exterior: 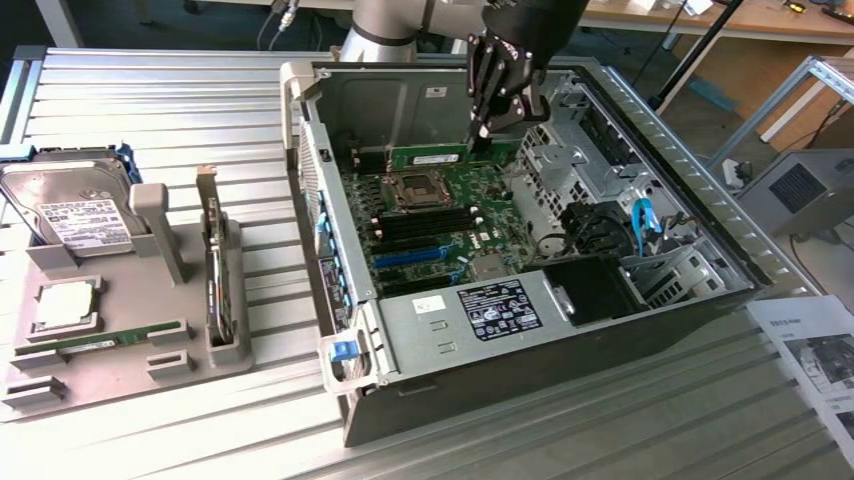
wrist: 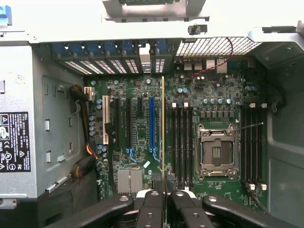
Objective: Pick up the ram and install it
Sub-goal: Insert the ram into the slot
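Note:
My gripper (exterior: pixel 487 130) hangs inside the open computer case (exterior: pixel 694 250), above the motherboard (exterior: pixel 461 215). It is shut on the ram (exterior: pixel 430 158), a thin green stick that lies level just below the fingers. In the wrist view the ram (wrist: pixel 163 133) appears edge-on as a thin line running out from the gripper (wrist: pixel 163 197). It hovers over the board between the blue slot (wrist: pixel 151 126) and the black memory slots (wrist: pixel 183 142) beside the CPU socket (wrist: pixel 217 151). A second ram stick (exterior: pixel 100 341) lies in the grey holder tray (exterior: pixel 187 350) at the exterior view's left.
The tray also carries a hard drive (exterior: pixel 74 215), a CPU (exterior: pixel 64 305) and an upright expansion card (exterior: pixel 214 270). Case walls, the drive cage (exterior: pixel 587 170) and the power supply (exterior: pixel 461 320) ring the motherboard. A paper sheet (exterior: pixel 814 350) lies at the exterior view's right.

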Action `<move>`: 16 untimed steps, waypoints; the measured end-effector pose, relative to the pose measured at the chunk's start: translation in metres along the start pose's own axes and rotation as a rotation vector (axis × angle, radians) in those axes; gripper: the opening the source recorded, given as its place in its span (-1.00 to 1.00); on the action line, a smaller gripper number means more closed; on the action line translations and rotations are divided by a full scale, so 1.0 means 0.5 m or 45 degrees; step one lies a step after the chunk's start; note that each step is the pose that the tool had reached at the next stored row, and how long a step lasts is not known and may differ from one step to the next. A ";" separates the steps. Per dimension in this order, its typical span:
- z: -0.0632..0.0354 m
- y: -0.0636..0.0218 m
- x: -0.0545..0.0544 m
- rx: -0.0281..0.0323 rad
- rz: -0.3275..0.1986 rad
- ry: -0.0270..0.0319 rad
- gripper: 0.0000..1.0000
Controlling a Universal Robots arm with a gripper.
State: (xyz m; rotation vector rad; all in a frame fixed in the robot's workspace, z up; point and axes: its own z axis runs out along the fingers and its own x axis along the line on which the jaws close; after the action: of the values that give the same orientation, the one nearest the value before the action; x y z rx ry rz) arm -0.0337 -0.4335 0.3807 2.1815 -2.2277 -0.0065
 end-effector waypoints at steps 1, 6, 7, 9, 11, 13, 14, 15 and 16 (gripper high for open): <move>0.001 0.000 -0.001 -0.0001 0.000 -0.0023 -0.76; 0.007 0.000 -0.005 -0.0003 0.000 -0.0173 -0.76; 0.008 0.000 -0.008 -0.0004 0.000 -0.0173 -0.76; 0.008 -0.004 -0.011 -0.0004 0.000 -0.0173 -0.76; 0.008 -0.022 -0.015 -0.0025 0.000 -0.0170 -0.76; 0.009 -0.028 -0.017 -0.0034 0.000 -0.0167 -0.76; 0.009 -0.030 -0.018 -0.0035 0.000 -0.0168 -0.76; 0.010 -0.032 -0.019 -0.0036 0.000 -0.0166 -0.76; 0.012 -0.032 -0.021 -0.0037 0.000 -0.0164 -0.76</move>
State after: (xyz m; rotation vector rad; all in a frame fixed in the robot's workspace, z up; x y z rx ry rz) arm -0.0178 -0.4234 0.3742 2.1866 -2.2327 -0.0238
